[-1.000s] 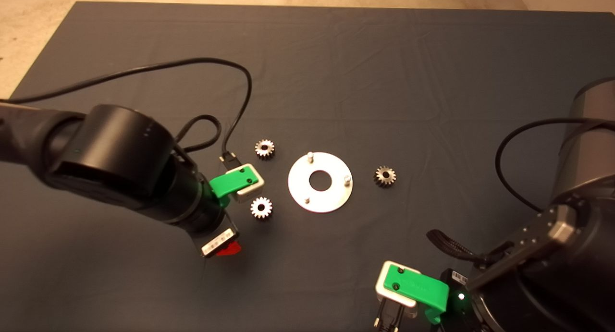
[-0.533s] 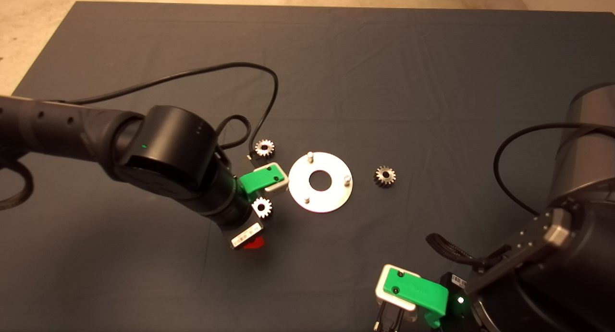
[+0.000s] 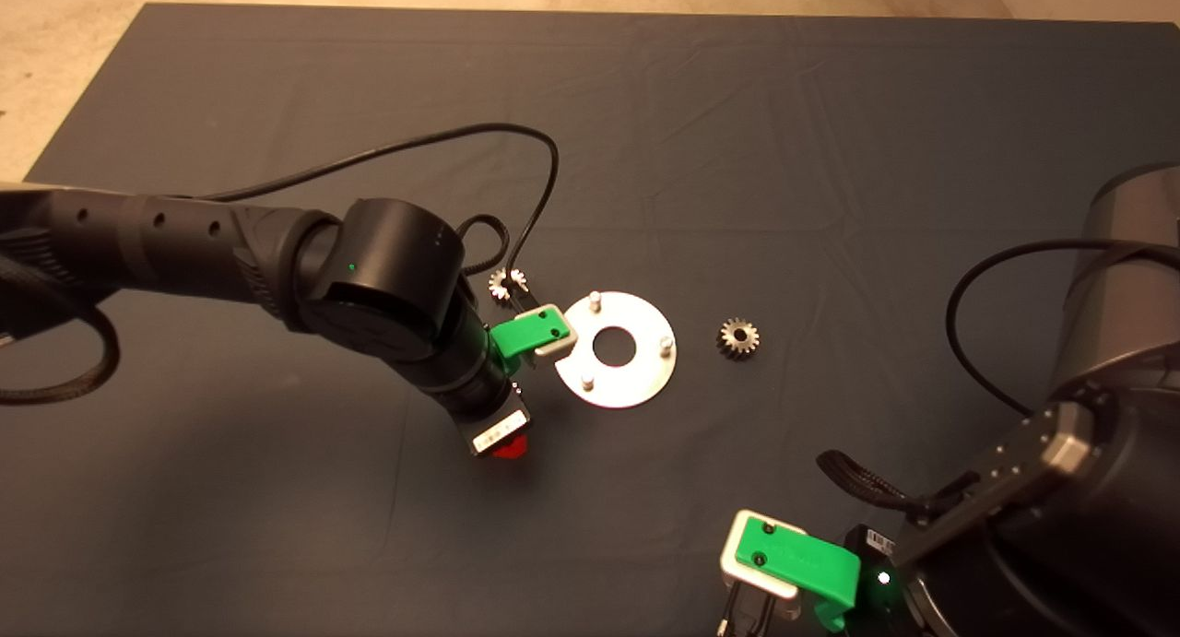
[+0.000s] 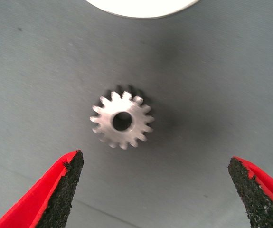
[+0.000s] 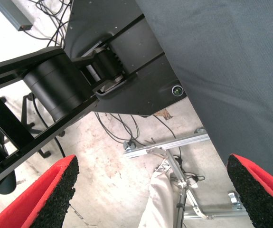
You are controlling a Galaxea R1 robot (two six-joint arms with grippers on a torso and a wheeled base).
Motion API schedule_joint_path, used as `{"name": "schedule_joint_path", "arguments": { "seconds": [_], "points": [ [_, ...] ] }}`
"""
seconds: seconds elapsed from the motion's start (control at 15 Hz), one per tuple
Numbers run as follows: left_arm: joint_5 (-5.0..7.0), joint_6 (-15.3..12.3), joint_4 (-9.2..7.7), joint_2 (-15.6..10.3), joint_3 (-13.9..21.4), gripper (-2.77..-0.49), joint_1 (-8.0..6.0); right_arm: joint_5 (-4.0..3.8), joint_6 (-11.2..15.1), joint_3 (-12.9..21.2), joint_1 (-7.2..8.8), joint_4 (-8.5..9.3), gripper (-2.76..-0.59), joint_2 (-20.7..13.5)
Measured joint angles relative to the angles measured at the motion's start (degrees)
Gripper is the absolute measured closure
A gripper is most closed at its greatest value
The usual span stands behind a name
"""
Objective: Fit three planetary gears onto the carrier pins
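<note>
Above mat, left gripper [image 4: 155, 190] wide open over gear [image 4: 122, 121], not touching; right gripper [image 5: 153, 190] open, parked.

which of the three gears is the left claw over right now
The gear lying flat on the mat just beside the disc, centred between the open left claw; the other gears lie apart.

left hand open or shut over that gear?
Open. The left hand has its red fingers spread wide, with the planetary gear lying flat on the mat, untouched.
</note>
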Motion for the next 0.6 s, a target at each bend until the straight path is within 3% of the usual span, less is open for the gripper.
{"name": "schedule_joint_path", "arguments": {
  "seconds": [0.27,0.6],
  "points": [
    [0.01,1.99,0.39,0.02,-1.66,-2.17,0.46,0.01,0.00,0.00,-0.01,0.00,-2.33,0.02],
    [-0.04,2.40,0.56,0.07,-2.40,-2.17,0.94,0.00,0.00,0.00,-0.01,0.00,-2.33,0.02]
  ]
}}
